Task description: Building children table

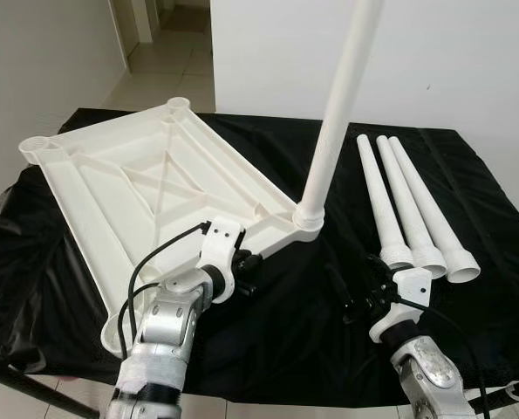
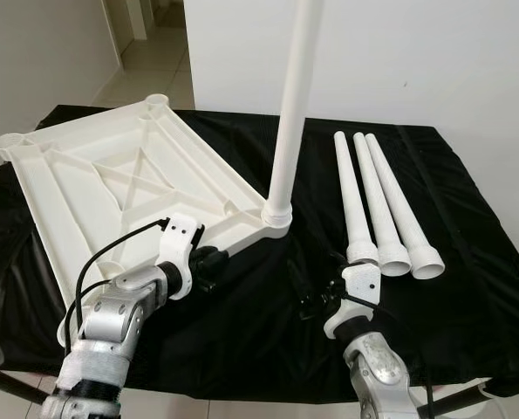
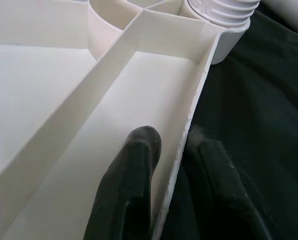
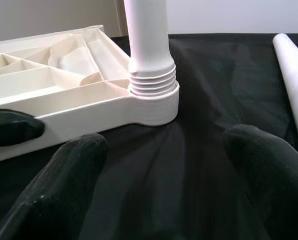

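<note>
A white plastic tabletop (image 1: 154,188) lies upside down, ribbed underside up, on a table draped in black cloth (image 1: 468,218). One white leg (image 1: 333,122) stands upright in the tabletop's near right corner socket (image 1: 308,220). The right wrist view shows the leg's thread ridges (image 4: 153,82) still exposed above the socket.

The left pincer (image 1: 246,275) grips the tabletop's near rim. The left wrist view shows one black finger (image 3: 128,185) inside the rim wall and the other outside it, against the cloth.

The right pincer (image 1: 359,292) hovers over the cloth just right of the standing leg, its fingers (image 4: 68,185) spread apart and holding nothing.

Three loose legs (image 1: 407,205) lie side by side on the cloth to the right, wide ends toward the robot.
</note>
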